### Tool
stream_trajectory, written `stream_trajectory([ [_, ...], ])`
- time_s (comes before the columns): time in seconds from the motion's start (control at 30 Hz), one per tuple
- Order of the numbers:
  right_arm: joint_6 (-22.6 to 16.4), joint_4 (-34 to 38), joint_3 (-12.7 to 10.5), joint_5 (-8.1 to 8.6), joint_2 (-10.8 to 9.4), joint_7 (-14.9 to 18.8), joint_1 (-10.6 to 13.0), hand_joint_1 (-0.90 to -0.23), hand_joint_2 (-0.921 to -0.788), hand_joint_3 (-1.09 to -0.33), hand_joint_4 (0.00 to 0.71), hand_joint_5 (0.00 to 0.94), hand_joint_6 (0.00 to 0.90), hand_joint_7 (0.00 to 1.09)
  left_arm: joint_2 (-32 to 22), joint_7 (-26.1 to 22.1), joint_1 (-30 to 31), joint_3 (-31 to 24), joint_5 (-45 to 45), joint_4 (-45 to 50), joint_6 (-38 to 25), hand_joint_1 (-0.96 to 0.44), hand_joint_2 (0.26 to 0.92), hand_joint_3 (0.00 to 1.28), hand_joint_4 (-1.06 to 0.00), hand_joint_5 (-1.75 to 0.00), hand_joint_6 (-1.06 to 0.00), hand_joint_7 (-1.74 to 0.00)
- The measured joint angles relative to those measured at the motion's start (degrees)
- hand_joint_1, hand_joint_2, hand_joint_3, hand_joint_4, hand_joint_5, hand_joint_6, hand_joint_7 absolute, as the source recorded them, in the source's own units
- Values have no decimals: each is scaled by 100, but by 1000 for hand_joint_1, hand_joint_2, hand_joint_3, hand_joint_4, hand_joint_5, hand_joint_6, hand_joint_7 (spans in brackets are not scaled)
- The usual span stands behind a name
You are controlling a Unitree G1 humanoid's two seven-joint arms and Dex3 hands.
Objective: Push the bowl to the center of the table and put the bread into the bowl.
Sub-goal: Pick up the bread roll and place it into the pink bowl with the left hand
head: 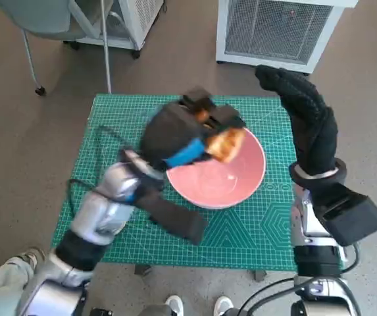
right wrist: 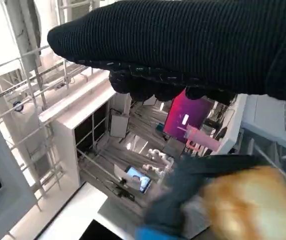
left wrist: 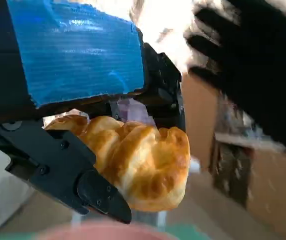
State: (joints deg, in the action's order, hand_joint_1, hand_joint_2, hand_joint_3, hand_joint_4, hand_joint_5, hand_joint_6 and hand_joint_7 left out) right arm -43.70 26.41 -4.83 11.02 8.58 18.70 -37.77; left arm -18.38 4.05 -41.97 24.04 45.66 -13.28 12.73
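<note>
Left hand (head: pixel 185 135) over the far rim of the pink bowl (head: pixel 241 184), gripping the bread (head: pixel 226 144) above the bowl; bowl on the green mat (head: pixel 254 230) near the table's middle; right hand (head: pixel 306 118) raised beside the bowl, fingers extended, holding nothing

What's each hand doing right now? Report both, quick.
Left hand: holding the bread over the pink bowl.
Right hand: open, holding nothing, raised beside the bowl.
</note>
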Motion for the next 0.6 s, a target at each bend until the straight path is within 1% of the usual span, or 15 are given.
stream_trajectory([
  [0.03,2,-10,0,2,2,0,2,-692,-921,-866,268,0,-1,667,48,-74,-40,40,0,-133,-18,-1,919,50,-736,-1163,-629,-1118],
  [0.1,7,-31,3,2,3,0,6,-696,-921,-866,268,0,-1,667,117,-238,-75,92,-45,-330,-55,-1,920,116,-663,-1227,-546,-1211],
  [0.13,10,-48,2,3,5,0,13,-698,-921,-866,268,0,-1,667,160,-393,-96,104,-119,-432,-82,-18,911,123,-591,-1118,-493,-1119],
  [0.17,12,-66,3,2,5,0,17,-701,-921,-865,268,0,-1,667,201,-621,-108,104,-219,-504,-150,-46,905,117,-528,-879,-452,-916],
  [0.2,13,-81,3,3,5,0,20,-704,-921,-865,268,0,-1,667,242,-848,-119,106,-329,-570,-228,-109,900,91,-416,-601,-362,-694],
  [0.23,13,-93,5,2,4,0,21,-705,-921,-864,268,0,-1,667,269,-1106,-120,107,-408,-613,-335,-131,900,78,-382,-489,-336,-603],
  [0.27,13,-99,4,3,5,0,21,-707,-921,-864,267,0,-1,667,282,-1349,-120,117,-472,-640,-433,-182,903,55,-319,-316,-287,-452],
  [0.3,13,-102,3,3,7,0,21,-708,-921,-864,267,0,-1,667,285,-1585,-120,131,-534,-655,-532,-232,905,41,-263,-202,-242,-346],
  [0.33,14,-106,2,4,9,0,23,-708,-921,-863,267,0,-1,667,283,-1813,-121,147,-569,-661,-627,-289,908,32,-213,-130,-206,-274],
  [0.43,30,-126,0,4,14,0,36,-707,-921,-863,264,0,-1,663,247,-2485,-130,202,-631,-659,-882,-377,914,23,-151,-54,-170,-196],
  [0.47,38,-133,-1,4,15,0,42,-706,-921,-863,262,0,-1,662,230,-2625,-129,203,-663,-656,-926,-407,917,20,-124,-34,-162,-176],
  [0.53,63,-155,-8,4,20,0,55,-706,-921,-863,260,0,-1,659,188,-2831,-129,187,-771,-634,-985,-434,919,18,-92,-17,-158,-159],
  [0.6,71,-165,-18,4,22,-1,61,-704,-921,-863,257,0,-1,658,163,-2892,-125,119,-883,-603,-983,-453,918,15,-37,-6,-161,-150],
])
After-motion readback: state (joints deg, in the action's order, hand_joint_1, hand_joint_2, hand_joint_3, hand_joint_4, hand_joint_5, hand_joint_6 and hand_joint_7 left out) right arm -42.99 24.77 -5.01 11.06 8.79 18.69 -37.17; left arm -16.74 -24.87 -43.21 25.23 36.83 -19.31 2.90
